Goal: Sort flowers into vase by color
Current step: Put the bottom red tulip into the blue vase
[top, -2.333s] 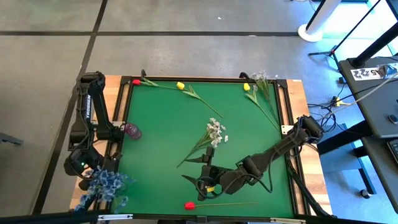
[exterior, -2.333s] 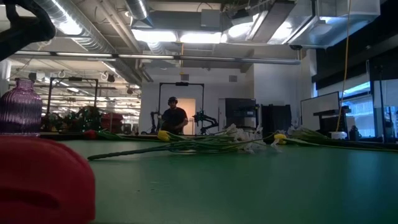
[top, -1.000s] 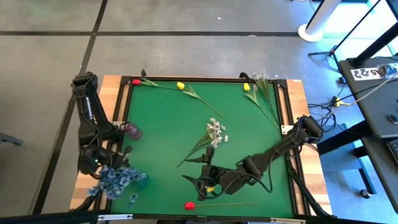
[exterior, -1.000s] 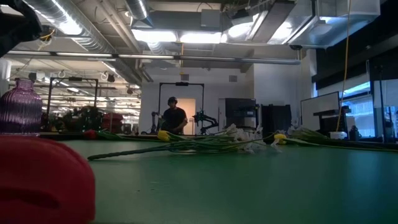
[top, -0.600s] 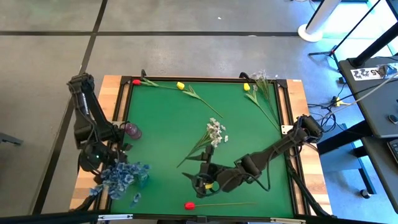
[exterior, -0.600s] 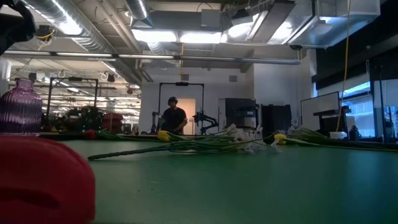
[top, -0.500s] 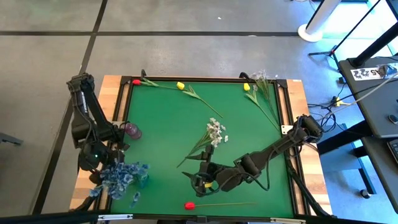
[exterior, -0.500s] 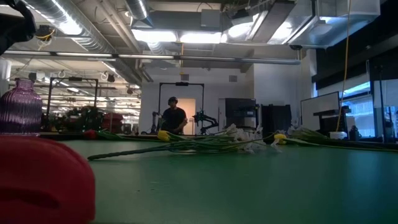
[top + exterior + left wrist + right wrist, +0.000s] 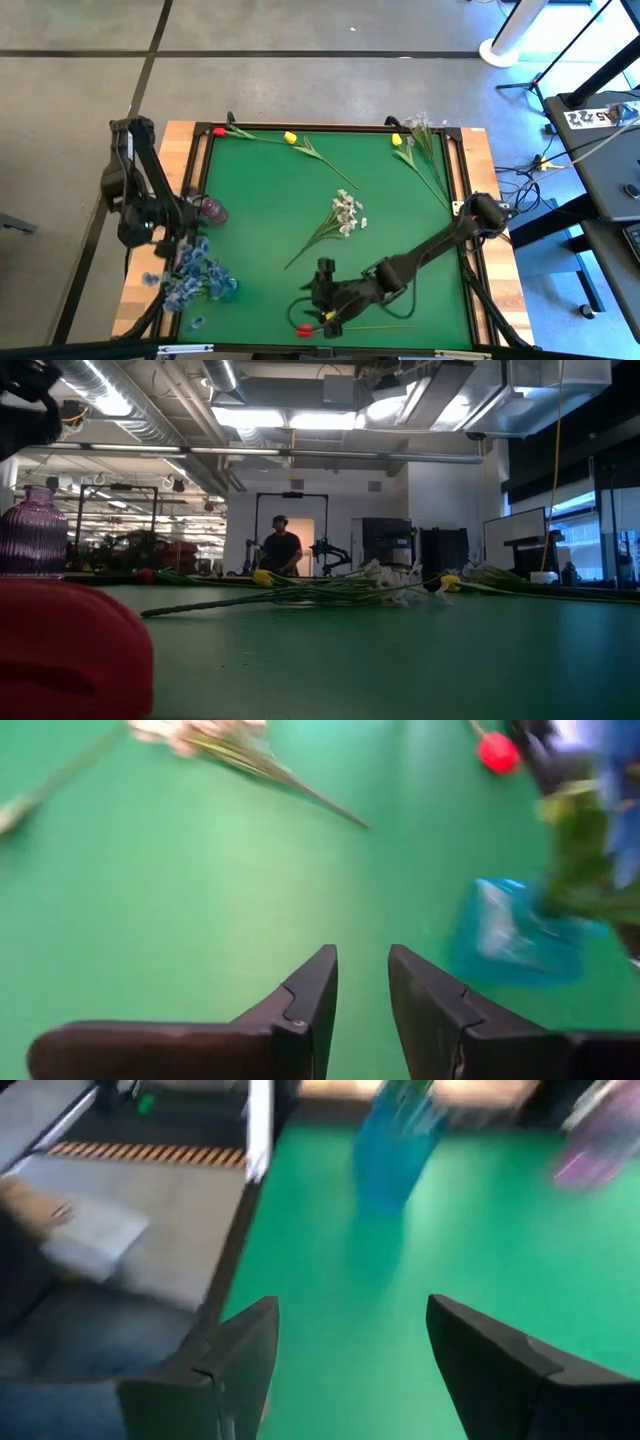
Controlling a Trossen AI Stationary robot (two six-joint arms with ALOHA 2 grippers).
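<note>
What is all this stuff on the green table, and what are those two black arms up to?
blue flowers: one bunch, blue, standing in the blue vase at the table's near left edge.
blue vase: one, clear blue, near left.
purple vase: one, purple, left edge.
white flowers: one bunch, white, lying mid-table.
red tulips: two, one at the far left corner, one at the near edge.
yellow tulips: two, along the far edge.
pale lilac flowers: one sprig, far right corner.
person: one, far behind the table.
left gripper: empty, slightly apart, above the mat beside the blue vase.
right gripper: open, high above the mat.
</note>
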